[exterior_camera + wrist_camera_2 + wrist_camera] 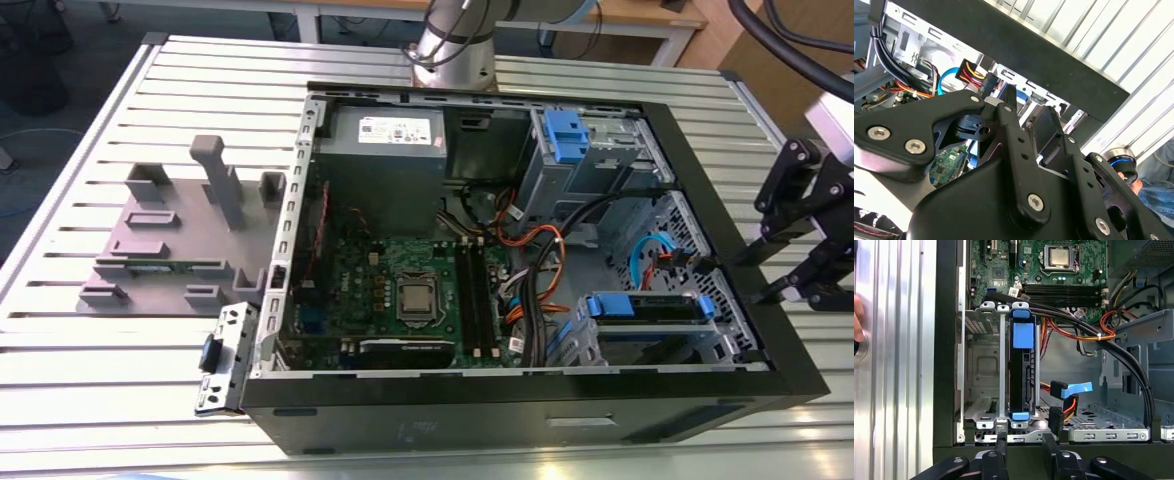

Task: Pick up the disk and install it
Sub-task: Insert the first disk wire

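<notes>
The disk [1020, 375] stands on edge in the metal drive cage [985, 365] of the open computer case, with its blue bracket showing at both ends. In the exterior view the disk [650, 307] sits in the cage near the case's right front corner. My gripper [1025, 444] hangs just outside the case wall, in line with the disk and a short way off it. Its black fingers [1000, 442] are open with nothing between them. In the exterior view the gripper [778, 272] hovers over the case's right rim.
Black and orange cables [1089, 330] and a blue-tabbed connector [1069, 390] lie beside the cage. A second blue latch [566, 135] marks the rear bay. A grey fixture block [174, 240] and a loose metal bracket [220, 355] lie left of the case. A person's hand [857, 320] is at the edge of the table.
</notes>
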Available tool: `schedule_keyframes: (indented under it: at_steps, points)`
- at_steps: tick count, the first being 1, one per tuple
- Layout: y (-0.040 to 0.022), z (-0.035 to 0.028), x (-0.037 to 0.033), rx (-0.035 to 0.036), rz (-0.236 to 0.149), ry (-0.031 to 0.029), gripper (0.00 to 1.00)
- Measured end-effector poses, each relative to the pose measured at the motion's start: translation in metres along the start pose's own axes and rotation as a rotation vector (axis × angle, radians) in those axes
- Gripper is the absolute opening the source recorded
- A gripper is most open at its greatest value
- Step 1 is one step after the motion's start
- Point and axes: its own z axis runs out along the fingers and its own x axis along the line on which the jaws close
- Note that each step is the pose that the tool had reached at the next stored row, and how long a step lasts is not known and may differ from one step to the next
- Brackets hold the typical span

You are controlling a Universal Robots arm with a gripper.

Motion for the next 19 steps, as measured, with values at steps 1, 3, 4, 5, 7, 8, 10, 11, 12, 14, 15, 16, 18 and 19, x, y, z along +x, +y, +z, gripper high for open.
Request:
schedule_keyframes:
  at_steps: [1, 3, 4, 5, 7, 8, 10, 11, 12, 14, 15, 16, 18, 19]
  points:
    - [-0.0002, 0.0001, 0.0000, 0.0000, 0.000, 0.0000, 0.42]
    - [-0.0007, 0.0001, 0.0000, 0.0000, 0.000, 0.0000, 0.42]
    - [-0.0009, 0.0002, 0.0000, 0.0000, 0.000, 0.0000, 0.42]
    - [-0.0011, 0.0002, 0.0000, 0.0000, 0.000, 0.0000, 0.42]
    - [-0.0016, 0.0003, 0.0000, 0.0000, 0.000, 0.0000, 0.42]
    - [-0.0018, 0.0004, 0.0000, 0.0000, 0.000, 0.0000, 0.42]
    - [-0.0023, 0.0005, -0.0001, 0.0000, 0.000, 0.0000, 0.42]
    - [-0.0026, 0.0006, -0.0001, 0.0000, 0.000, 0.0000, 0.42]
    - [-0.0028, 0.0006, -0.0001, 0.0000, 0.000, 0.0000, 0.42]
    - [-0.0032, 0.0007, -0.0001, 0.0000, 0.000, 0.0000, 0.42]
    - [-0.0034, 0.0008, -0.0001, 0.0000, 0.000, 0.0000, 0.42]
    - [-0.0037, 0.0008, -0.0001, 0.0001, 0.000, 0.0000, 0.42]
    - [-0.0041, 0.0009, -0.0002, 0.0000, 0.000, 0.0000, 0.42]
    - [-0.0044, 0.0010, -0.0002, 0.0000, 0.000, 0.0001, 0.42]
